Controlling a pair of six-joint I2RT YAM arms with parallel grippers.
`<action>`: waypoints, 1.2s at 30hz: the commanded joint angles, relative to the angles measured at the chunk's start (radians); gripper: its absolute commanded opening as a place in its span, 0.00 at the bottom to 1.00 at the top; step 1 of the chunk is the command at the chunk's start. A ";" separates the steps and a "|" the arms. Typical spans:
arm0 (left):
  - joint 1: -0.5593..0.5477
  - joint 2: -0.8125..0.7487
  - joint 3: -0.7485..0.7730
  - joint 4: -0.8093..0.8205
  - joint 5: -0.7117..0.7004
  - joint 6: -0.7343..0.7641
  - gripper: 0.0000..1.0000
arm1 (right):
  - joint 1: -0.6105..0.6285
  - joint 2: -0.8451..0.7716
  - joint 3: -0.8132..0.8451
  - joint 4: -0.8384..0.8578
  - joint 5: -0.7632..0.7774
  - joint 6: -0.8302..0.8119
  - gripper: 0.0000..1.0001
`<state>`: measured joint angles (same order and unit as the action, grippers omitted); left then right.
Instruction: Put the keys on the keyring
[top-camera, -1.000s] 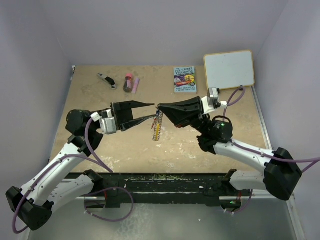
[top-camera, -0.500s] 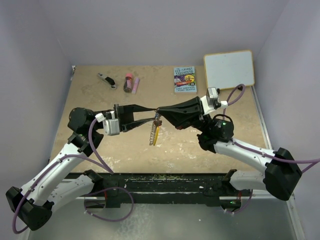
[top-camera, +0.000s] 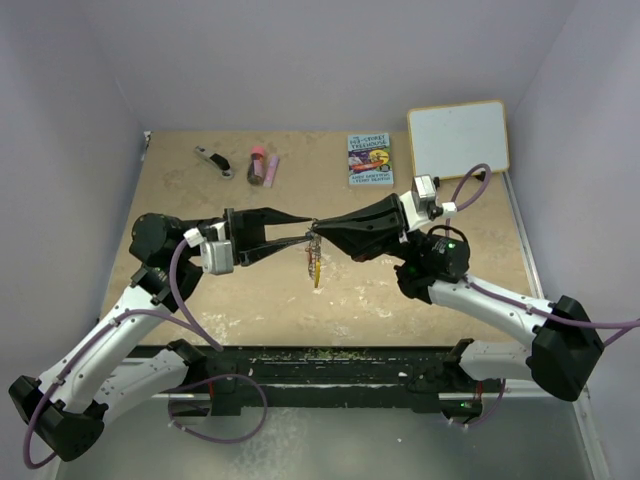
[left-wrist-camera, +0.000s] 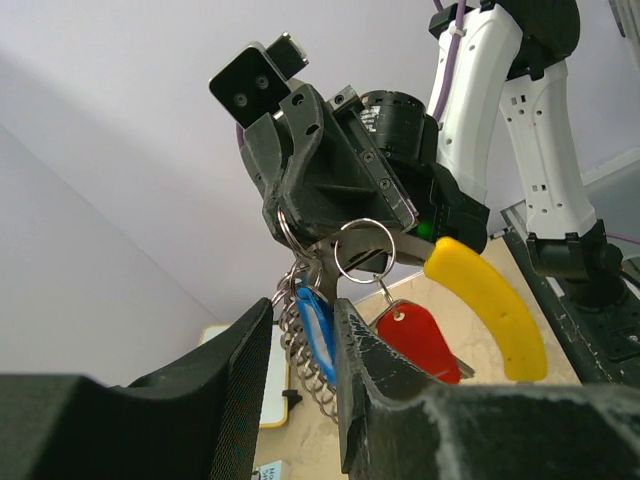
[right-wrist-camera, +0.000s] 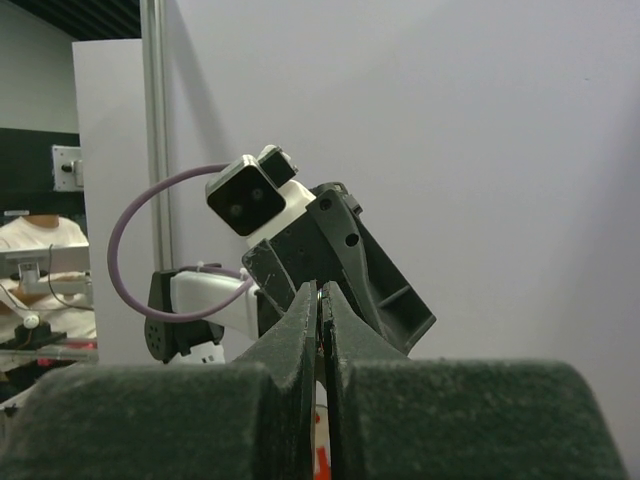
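Left fingers (top-camera: 276, 216) have narrowed around the hanging keyring (left-wrist-camera: 490, 300), whether gripping I cannot tell; right fingers (top-camera: 345, 224) pinch it, keys (left-wrist-camera: 415, 342) dangling.

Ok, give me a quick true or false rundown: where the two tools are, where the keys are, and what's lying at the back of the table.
1. The left tool and right tool meet in mid-air, with the keyring of silvery coil and yellow plastic hanging below them. True.
2. The red-tagged key lies on the sandy table. False: it hangs off the keyring, near the blue-tagged key.
3. The wood-framed whiteboard sits at the table's far right corner. True.
4. The dark red tube is in the left tool. False: it lies at the table's far side.
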<state>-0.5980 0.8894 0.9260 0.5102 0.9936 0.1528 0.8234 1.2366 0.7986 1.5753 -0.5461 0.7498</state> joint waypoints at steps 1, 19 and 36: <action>-0.004 -0.009 0.044 0.018 0.033 -0.003 0.34 | -0.003 -0.011 0.060 0.049 -0.033 0.012 0.00; -0.005 0.001 0.044 0.037 0.027 -0.016 0.08 | -0.003 0.086 0.082 0.165 -0.067 0.077 0.00; -0.005 -0.002 0.037 0.045 -0.026 -0.017 0.04 | -0.002 0.210 0.121 0.322 -0.035 0.185 0.00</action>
<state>-0.5819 0.8860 0.9321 0.5133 0.9794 0.1421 0.8097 1.4014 0.9096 1.6394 -0.5964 0.9340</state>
